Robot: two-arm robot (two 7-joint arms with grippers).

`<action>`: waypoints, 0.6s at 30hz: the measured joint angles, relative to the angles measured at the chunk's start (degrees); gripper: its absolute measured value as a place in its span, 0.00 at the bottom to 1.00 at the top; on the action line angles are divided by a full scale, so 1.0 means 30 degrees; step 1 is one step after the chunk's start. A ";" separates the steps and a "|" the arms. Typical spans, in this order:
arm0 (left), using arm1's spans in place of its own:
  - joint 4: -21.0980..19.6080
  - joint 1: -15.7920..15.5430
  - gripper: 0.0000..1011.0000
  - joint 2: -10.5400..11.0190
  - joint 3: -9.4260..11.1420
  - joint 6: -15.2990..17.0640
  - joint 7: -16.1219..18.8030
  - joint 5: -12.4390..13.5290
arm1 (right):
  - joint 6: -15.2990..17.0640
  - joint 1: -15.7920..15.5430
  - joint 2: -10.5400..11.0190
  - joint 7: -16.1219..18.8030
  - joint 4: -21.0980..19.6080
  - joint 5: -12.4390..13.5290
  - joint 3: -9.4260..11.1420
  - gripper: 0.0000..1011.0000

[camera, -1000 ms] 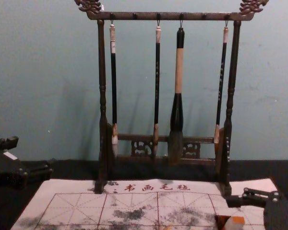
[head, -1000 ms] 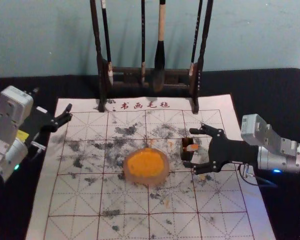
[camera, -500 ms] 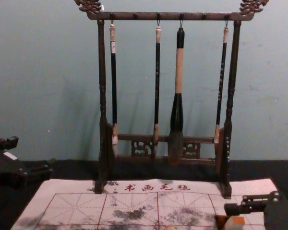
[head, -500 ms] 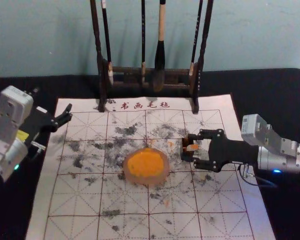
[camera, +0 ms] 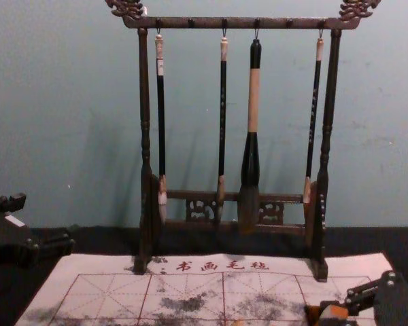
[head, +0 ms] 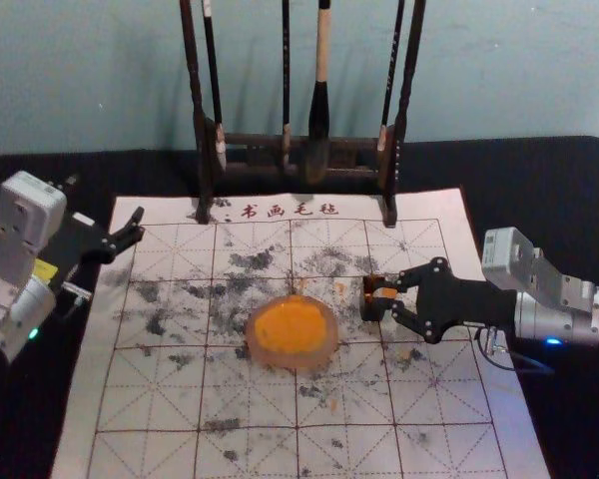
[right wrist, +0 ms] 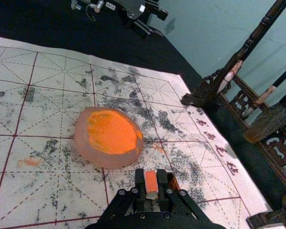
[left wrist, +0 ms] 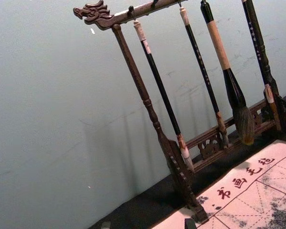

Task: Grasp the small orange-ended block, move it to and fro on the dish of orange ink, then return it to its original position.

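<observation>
My right gripper (head: pixel 387 294) is closed around the small orange-ended block (head: pixel 385 291), beside a dark brown holder (head: pixel 371 308) to the right of the dish of orange ink (head: pixel 292 329). In the right wrist view, both fingers of the right gripper (right wrist: pixel 151 181) press the block (right wrist: pixel 151 181) from either side, its orange end exposed; the ink dish (right wrist: pixel 108 137) lies farther off. The chest view has the block (camera: pixel 335 312) at the lower right. My left gripper (head: pixel 104 200) is parked at the mat's left edge, fingers apart.
A wooden rack (head: pixel 202 150) with several hanging brushes stands at the mat's back edge. The ink-stained gridded mat (head: pixel 160 399) lies under the dish and holder. Black cloth (head: pixel 569 190) covers the table around it.
The right gripper's fingers have moved together from wide apart onto the block, and the block's orange end looks slightly turned. The left arm has stayed still.
</observation>
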 joint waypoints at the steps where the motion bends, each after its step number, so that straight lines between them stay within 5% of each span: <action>1: 0.0000 0.0000 0.99 0.0000 0.0000 0.0000 0.0000 0.0000 | 0.0000 0.0000 0.0001 0.0000 0.0000 0.0001 0.0000 0.13; 18: 0.0001 0.0000 0.99 -0.0001 0.0000 -0.0001 0.0000 -0.0001 | 0.0055 -0.0049 -0.0002 -0.0073 -0.0062 0.0196 0.0128 0.12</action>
